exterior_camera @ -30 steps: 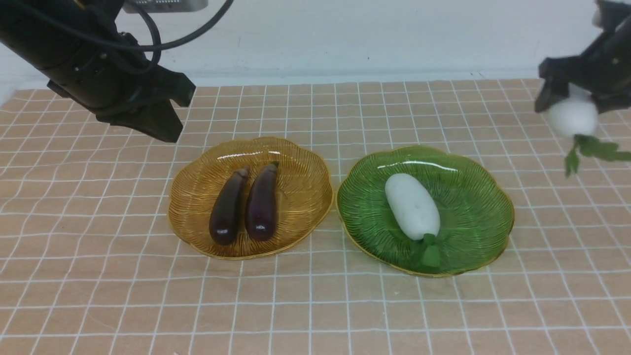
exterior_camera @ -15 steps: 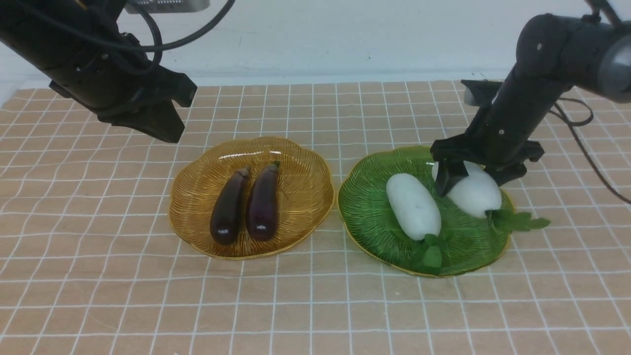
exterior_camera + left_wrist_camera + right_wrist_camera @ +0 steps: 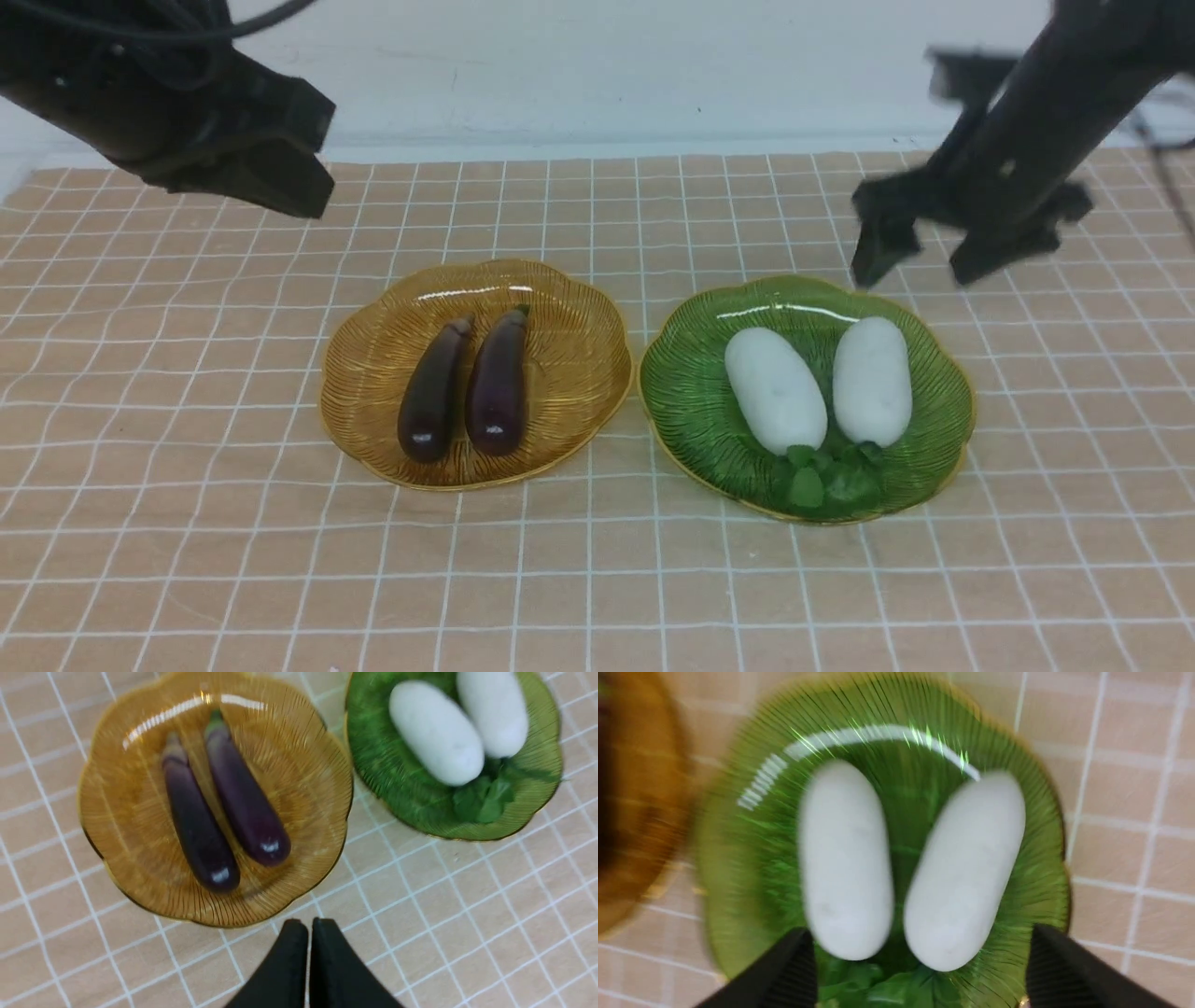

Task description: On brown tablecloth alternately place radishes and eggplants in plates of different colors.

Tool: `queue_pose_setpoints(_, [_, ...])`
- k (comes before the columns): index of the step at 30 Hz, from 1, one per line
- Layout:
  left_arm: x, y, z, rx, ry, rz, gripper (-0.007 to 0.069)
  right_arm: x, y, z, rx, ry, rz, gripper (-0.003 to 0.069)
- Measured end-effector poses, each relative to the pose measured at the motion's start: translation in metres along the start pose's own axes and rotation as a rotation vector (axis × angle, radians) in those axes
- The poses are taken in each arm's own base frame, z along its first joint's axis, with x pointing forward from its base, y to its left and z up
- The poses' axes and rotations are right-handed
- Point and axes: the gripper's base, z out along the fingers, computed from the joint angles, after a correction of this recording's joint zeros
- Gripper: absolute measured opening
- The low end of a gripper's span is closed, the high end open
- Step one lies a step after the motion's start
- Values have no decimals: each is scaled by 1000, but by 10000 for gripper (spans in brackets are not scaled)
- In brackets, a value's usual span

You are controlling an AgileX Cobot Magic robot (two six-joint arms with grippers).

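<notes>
Radishes (image 3: 775,390), two plump white ovals with green leafy tufts, lie directly below the right tool (image 3: 915,273). That tool hangs above the far rim of the translucent ribbed green plate (image 3: 691,401) with its jaws spread wide and nothing between them, and its wrist view looks straight down between the two dark fingers onto both roots. They rest side by side in the green plate's hollow, close but with a narrow gap. Their tufts (image 3: 826,481) bunch together at the near rim, so the radishes sit low in the dish where they are unlikely to roll out. Just beside the green plate, on the robot's left with the scalloped rims almost touching, is the matching amber-yellow ribbed plate (image 3: 373,364). It holds the two slim, glossy dark purple eggplants (image 3: 432,390), laid parallel with their stem caps pointing away from the robot. Both dishes sit on the tan tablecloth with a thin white grid (image 3: 597,579) that covers the counter. The left tool (image 3: 308,926) is raised well apart from the green plate, beyond the amber one, with its jaws pressed together and holding nothing. By my reading each vegetable kind has its own colour of plate, so the sorting looks finished, and the open, lifted right tool fits a pull-back clear of the dishes.
</notes>
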Motion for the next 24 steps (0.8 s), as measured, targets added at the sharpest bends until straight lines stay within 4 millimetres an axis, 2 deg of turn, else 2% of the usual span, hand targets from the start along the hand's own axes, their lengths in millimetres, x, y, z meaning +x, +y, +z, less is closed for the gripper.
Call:
queue_pose_setpoints(2, [5,-11,-25,-3,-64,22,-3,9,9,-70,-16,-152,-23,355])
queue_pose_setpoints(5, [16,-25,-60,-4,-149,53,-3,38,19,-158,-31,-346,-54,185])
queue_pose_setpoints(7, [28,-36,-84,-8,-210,85,-3,71,23,-218,-33,-491,-79,81])
queue_pose_setpoints(8, [34,-40,-92,-11,-230,96,-3,86,24,-235,-33,-542,-88,43])
queue_pose_setpoints(10, [54,-49,-111,-18,-269,124,-3,134,23,-280,-30,-751,-112,0])
queue_pose_setpoints(12, [80,-57,-123,-21,-293,137,-3,179,17,-291,-22,-945,-117,-11])
queue_pose_setpoints(14, [103,-62,-128,-25,-305,143,-3,214,11,-286,-23,-1101,-118,-14])
queue_pose_setpoints(16, [129,-66,-131,-32,-342,144,-3,246,4,-268,-35,-1243,-108,-15])
queue_pose_setpoints(17, [150,-67,-130,-43,-394,143,-3,260,0,-256,-43,-1310,-102,-15])
queue_pose_setpoints(21, [202,-65,-116,-77,-537,130,-3,321,-16,-206,-70,-1623,-95,-15])
queue_pose_setpoints(22, [214,-64,-110,-86,-567,125,-3,329,-19,-197,-72,-1697,-97,-15])
queue_pose_setpoints(24, [233,-60,-98,-98,-633,115,-3,332,-21,-192,-75,-1771,-95,-15])
